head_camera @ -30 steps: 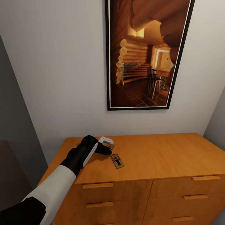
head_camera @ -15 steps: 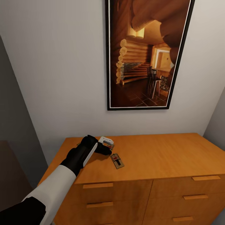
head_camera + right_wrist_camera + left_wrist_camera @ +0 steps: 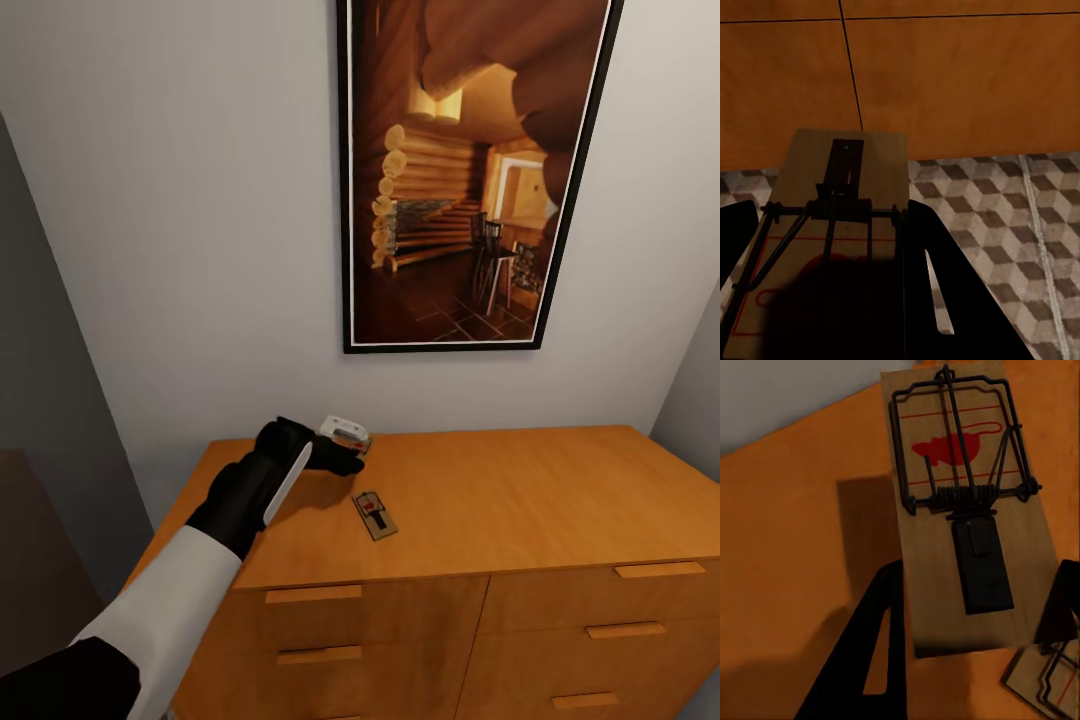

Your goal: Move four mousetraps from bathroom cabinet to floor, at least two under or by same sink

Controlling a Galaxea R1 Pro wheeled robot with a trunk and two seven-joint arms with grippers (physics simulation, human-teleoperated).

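Wooden trap in left hand: pale board (image 3: 975, 521) with black wire frame, coil spring, dark plate and a red mouse print; raised just above the cabinet top (image 3: 520, 500).
Left hand (image 3: 335, 450): black fingers (image 3: 870, 652) pressed on both long edges of that board; arm reaches in from the lower left, wrist level over the cabinet's back left corner.
Lying trap (image 3: 375, 514): flat on the orange-brown top, just right of the left hand.
Right hand (image 3: 829, 300): clamped on another mousetrap (image 3: 844, 195), low before the cabinet's front (image 3: 945, 82).
Floor (image 3: 997, 217): cube-patterned tiles.
Wall: grey, framed log-cabin picture (image 3: 470, 170).
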